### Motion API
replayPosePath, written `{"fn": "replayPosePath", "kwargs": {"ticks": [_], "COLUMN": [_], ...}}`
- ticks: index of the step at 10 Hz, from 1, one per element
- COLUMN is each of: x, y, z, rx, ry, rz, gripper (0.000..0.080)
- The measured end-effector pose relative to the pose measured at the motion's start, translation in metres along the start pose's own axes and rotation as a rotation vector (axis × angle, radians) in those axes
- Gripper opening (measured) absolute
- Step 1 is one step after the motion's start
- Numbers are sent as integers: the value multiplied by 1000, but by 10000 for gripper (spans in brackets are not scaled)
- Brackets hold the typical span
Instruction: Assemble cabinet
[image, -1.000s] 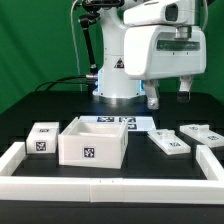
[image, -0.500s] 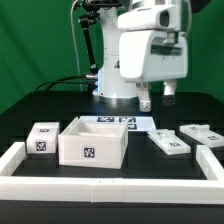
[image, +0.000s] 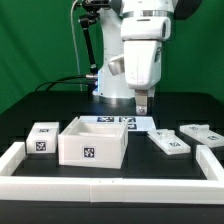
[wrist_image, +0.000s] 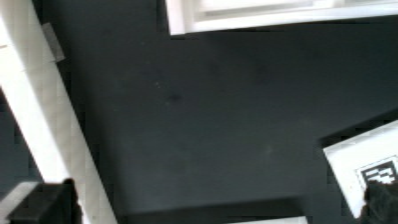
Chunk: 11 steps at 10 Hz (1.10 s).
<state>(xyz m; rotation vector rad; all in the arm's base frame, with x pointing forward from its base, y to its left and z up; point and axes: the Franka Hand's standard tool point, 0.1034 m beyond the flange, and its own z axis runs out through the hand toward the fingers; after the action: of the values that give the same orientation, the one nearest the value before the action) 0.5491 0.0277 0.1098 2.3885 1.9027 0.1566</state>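
The cabinet body (image: 92, 142), a large open white box with a tag on its front, stands at the exterior view's left of centre. A small tagged block (image: 43, 138) sits beside it on the left. Two flat white tagged parts (image: 168, 143) (image: 200, 132) lie on the right. My gripper (image: 141, 103) hangs empty, high above the table between the box and those flat parts, turned edge-on. In the wrist view a dark finger (wrist_image: 45, 205) shows at each lower corner, the jaws stand wide apart over bare black table, and a tagged white part (wrist_image: 365, 165) lies near.
The marker board (image: 117, 122) lies behind the box at the robot's base. A low white border rail (image: 110, 190) runs along the front and both sides, and shows in the wrist view (wrist_image: 36, 100). Another white part (wrist_image: 267, 12) lies at the wrist view's edge.
The wrist has turned well under a quarter turn and shifted towards the exterior view's left. The two fingers, seen apart side by side before, now line up edge-on. The parts have not moved.
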Motion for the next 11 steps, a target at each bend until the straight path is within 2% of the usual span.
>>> {"fn": "replayPosePath", "kwargs": {"ticks": [2,3,5,7,10,11], "x": [-7,-16,-41,-63,-63,-64], "y": [-2,-13,-39,-48,-48,-48], "z": [1,1,2,8,8,8], "rx": [5,-2,27,36,37,30], "ry": [-3,-2,-16,-20,-20,-18], "rz": [-25,-30,-41,-37,-26,-34], "gripper": [798,798,798,798,798,798]}}
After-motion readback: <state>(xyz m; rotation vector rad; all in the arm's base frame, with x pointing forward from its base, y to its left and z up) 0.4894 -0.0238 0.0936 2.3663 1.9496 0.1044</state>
